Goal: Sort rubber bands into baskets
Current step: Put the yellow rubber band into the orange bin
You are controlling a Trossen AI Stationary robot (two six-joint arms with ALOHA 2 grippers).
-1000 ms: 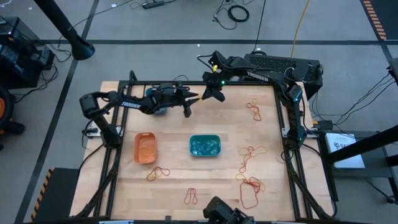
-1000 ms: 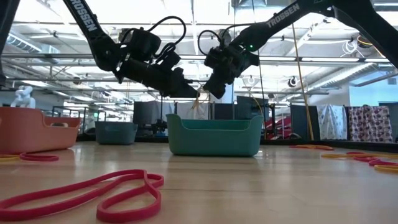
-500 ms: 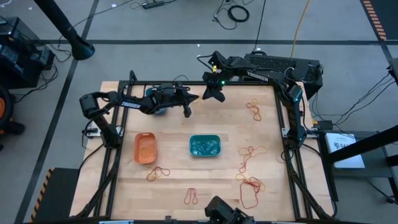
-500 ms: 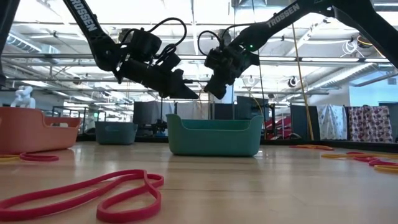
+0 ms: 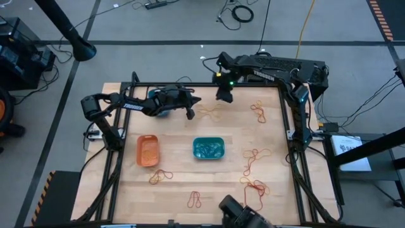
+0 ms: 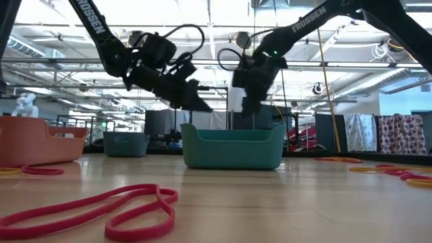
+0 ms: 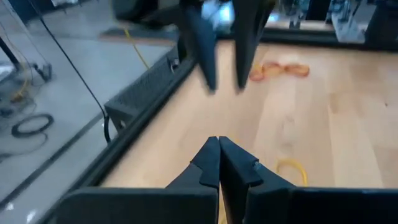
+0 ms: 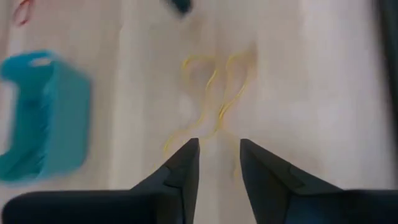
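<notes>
1. Since a second ago I am swinging my right gripper (image 5: 225,96) away from my left gripper (image 5: 192,114), where the two had been tip to tip; a yellow rubber band (image 5: 211,113) is now lying on the table (image 5: 278,209) between them, which was not there before.
2. My left fingers, which were apart a second ago, are now pressing together, tips touching, with nothing showing between them in the left wrist view; that gripper is hanging above the table's far edge, close to the blue basket (image 5: 156,95) under my left arm.
3. My right fingers (image 8: 186,163) are standing spread, pointing down at the yellow rubber band (image 8: 214,99), which is lying loose on the wood beyond the tips, not gripped.
4. In the low view my right gripper (image 6: 248,104) is hanging above the far rim of the teal basket (image 6: 233,147); my left gripper (image 6: 202,106) is slanting down beside it.
5. The teal basket (image 5: 208,148) is sitting mid-table with blue-green bands inside; the orange basket (image 5: 148,151) is sitting well to its left, holding orange bands.
6. More rubber bands are lying scattered: an orange cluster (image 5: 257,109) at far right, a tangle (image 5: 255,156) right of the teal basket, red and orange ones (image 5: 255,187) nearer the front, a red one (image 5: 194,200) at the front edge, one (image 5: 161,177) below the orange basket.
</notes>
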